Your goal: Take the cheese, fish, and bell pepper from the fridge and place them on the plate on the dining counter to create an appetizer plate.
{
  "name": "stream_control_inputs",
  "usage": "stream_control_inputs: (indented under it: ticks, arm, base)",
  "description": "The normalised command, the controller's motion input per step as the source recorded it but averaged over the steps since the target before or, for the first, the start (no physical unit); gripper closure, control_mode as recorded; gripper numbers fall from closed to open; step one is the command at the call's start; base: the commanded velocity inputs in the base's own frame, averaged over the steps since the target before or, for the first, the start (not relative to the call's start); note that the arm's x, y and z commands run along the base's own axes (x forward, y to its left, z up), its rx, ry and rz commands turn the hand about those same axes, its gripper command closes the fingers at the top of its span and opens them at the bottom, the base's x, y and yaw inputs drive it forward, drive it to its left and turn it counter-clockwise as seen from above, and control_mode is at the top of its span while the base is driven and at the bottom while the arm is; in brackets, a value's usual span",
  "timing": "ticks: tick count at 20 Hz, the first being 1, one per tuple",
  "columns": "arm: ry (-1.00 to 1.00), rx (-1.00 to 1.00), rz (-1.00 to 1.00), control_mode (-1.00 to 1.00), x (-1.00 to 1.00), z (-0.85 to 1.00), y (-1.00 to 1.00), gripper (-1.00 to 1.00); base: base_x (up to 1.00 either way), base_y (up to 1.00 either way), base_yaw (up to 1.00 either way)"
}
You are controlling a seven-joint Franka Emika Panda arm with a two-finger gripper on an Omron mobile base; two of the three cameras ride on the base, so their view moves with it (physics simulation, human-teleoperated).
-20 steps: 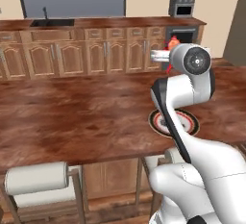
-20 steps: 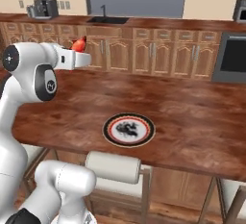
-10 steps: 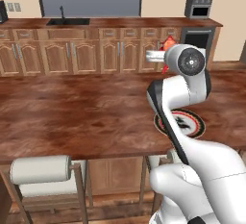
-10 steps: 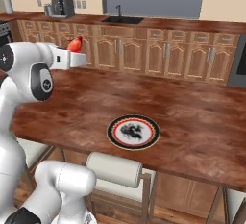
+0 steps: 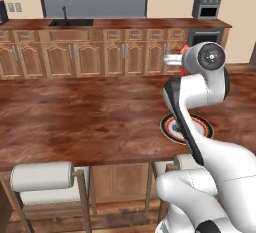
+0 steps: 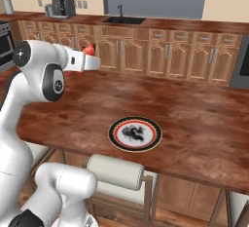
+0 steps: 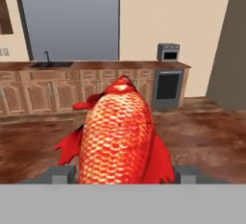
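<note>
The fish sat clamped in the gripper, its scaly red-orange body pointing forward out of the closed fingers, held high above the dining counter. The step in hand looked to be carrying it to the plate, which lay bare near the counter's front edge, well below and to the right of the gripper. The next move probably called for swinging across and lowering over the plate's centre before opening. The counter around the plate offered open room; stools stood below its edge.
</note>
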Motion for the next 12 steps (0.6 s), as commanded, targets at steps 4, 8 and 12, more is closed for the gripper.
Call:
stream_control_inputs:
  ticks: [4, 8, 12]
  arm:
    - [0.52, 0.06, 0.0, -1.0, 0.0, -0.1, -0.6, 1.0]
    - [0.44, 0.08, 0.01, -1.0, 0.03, -0.46, -0.61, 1.0]
    - [0.28, 0.15, 0.04, -1.0, 0.03, -0.7, -0.58, 1.0]
  base:
    - [0.0, 0.0, 0.0]
    - [0.0, 0.0, 0.0]
    - [0.0, 0.0, 0.0]
